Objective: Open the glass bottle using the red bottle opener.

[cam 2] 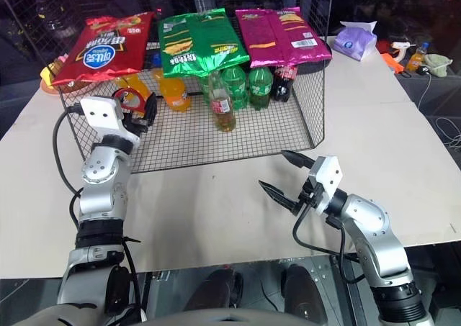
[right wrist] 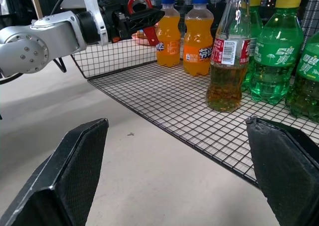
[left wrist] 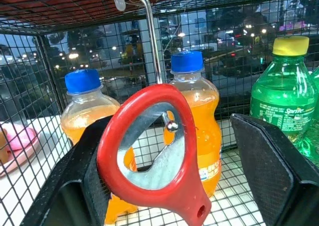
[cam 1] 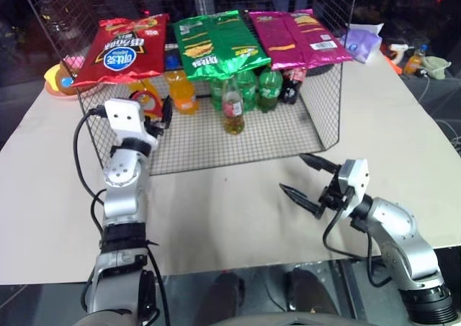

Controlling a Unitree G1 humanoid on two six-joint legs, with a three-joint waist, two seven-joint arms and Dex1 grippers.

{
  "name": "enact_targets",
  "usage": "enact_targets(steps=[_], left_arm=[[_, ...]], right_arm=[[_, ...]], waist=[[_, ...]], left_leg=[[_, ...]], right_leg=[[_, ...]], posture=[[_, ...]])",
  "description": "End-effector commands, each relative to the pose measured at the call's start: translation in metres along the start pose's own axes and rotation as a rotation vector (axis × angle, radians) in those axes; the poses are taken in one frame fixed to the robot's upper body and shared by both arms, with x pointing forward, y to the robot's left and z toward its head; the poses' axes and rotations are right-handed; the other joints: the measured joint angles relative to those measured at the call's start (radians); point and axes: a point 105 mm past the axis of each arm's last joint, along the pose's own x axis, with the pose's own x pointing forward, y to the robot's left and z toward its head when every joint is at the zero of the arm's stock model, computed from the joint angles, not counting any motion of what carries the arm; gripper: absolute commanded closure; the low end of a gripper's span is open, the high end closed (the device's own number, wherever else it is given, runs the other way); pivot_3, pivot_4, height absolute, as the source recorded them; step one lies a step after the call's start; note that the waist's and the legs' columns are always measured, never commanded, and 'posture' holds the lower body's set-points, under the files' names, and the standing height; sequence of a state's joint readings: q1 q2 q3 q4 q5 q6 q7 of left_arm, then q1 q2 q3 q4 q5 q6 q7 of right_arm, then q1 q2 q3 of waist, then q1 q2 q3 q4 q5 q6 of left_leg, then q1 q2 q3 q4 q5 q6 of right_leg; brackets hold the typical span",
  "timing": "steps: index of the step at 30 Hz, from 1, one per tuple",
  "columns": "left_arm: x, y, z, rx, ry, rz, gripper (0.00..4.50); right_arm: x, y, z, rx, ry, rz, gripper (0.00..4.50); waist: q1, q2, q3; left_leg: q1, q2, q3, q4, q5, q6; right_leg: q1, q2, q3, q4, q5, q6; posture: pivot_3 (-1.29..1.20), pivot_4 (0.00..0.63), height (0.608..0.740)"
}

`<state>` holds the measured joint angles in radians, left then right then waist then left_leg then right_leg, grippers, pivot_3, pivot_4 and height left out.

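Observation:
The red bottle opener hangs by its ring from a metal hook at the left end of the wire rack. My left gripper is open around it; one finger sits just behind the ring and the other finger stands well apart. The glass bottle, with amber liquid and a red label, stands upright on the rack's mesh floor, right of the opener. My right gripper hovers open and empty over the table in front of the rack, facing the bottle.
The wire rack has mesh walls and chip bags on top. Orange soda bottles stand beside the opener, green ones behind the glass bottle. The beige table spreads in front.

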<state>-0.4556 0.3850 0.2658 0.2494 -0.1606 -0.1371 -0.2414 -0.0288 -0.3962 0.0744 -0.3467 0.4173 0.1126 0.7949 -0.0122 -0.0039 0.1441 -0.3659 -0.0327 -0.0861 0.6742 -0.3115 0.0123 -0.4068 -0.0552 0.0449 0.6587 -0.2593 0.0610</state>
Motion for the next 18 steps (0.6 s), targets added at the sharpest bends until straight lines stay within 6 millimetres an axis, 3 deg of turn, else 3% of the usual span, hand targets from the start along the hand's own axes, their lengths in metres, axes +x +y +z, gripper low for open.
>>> enact_targets(steps=[1, 18], left_arm=[[0.0032, 0.0088, 0.0165, 0.052, -0.063, 0.034, 0.90], [0.0017, 0.0123, 0.0141, 0.082, -0.051, 0.055, 0.90]], right_arm=[[0.0027, 0.0018, 0.0107, -0.032, -0.037, 0.009, 0.05], [0.0027, 0.0021, 0.0099, -0.036, -0.037, 0.003, 0.05]], waist=[[0.000, 0.000, 0.000], [0.000, 0.000, 0.000]], left_leg=[[0.000, 0.000, 0.000, 0.000, 0.000, 0.000], [0.000, 0.000, 0.000, 0.000, 0.000, 0.000]], right_leg=[[0.000, 0.000, 0.000, 0.000, 0.000, 0.000], [0.000, 0.000, 0.000, 0.000, 0.000, 0.000]], posture=[[0.00, 0.150, 0.740], [0.00, 0.150, 0.740]])
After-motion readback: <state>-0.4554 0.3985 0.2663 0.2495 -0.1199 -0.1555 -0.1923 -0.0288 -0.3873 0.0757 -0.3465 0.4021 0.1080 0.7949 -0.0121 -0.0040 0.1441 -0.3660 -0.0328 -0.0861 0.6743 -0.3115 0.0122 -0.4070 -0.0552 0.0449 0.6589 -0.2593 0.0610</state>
